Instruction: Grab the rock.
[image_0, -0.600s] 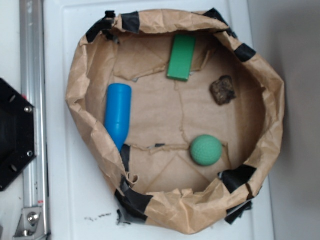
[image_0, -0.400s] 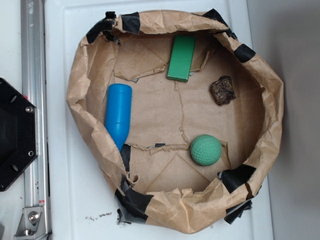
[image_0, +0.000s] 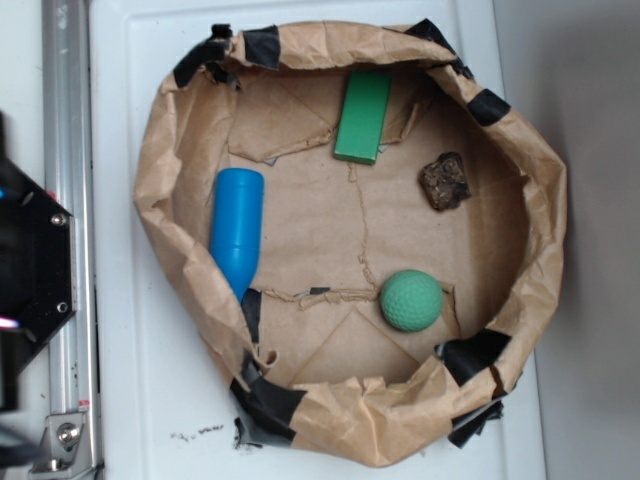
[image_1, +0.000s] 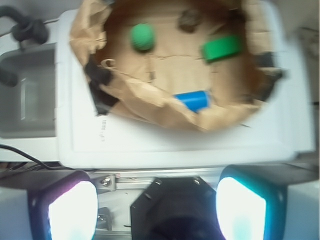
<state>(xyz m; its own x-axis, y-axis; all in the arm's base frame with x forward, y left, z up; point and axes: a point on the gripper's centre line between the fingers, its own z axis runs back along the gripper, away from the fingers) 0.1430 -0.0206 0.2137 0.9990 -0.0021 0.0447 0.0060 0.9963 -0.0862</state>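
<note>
Looking into the paper-lined bowl (image_0: 545, 200), you had the rock (image_0: 446, 181) at three o'clock, clear of the green block (image_0: 362, 115) and green ball (image_0: 411, 299), so nothing crowded a grasp. Your fingers (image_1: 72, 212) stood apart over the desk (image_0: 135, 400) edge, well short.

I'm looking straight down into a crumpled brown paper bowl (image_0: 545, 200), its rim patched with black tape (image_0: 262, 44), sitting on a white tray (image_0: 130, 380). Inside, the rock (image_0: 445, 181) lies at about three o'clock, close to the paper wall, touching nothing else. At twelve o'clock there's a green rectangular block (image_0: 362, 115), lying lengthwise toward the rim. A blue cylinder (image_0: 236, 229) rests along the nine o'clock side against the wall. The green dimpled ball (image_0: 411, 300) sits near five o'clock, well apart from the rock. Off at the far left edge I see a blurred black arm base (image_0: 30, 270) beside a metal rail (image_0: 66, 120).
</note>
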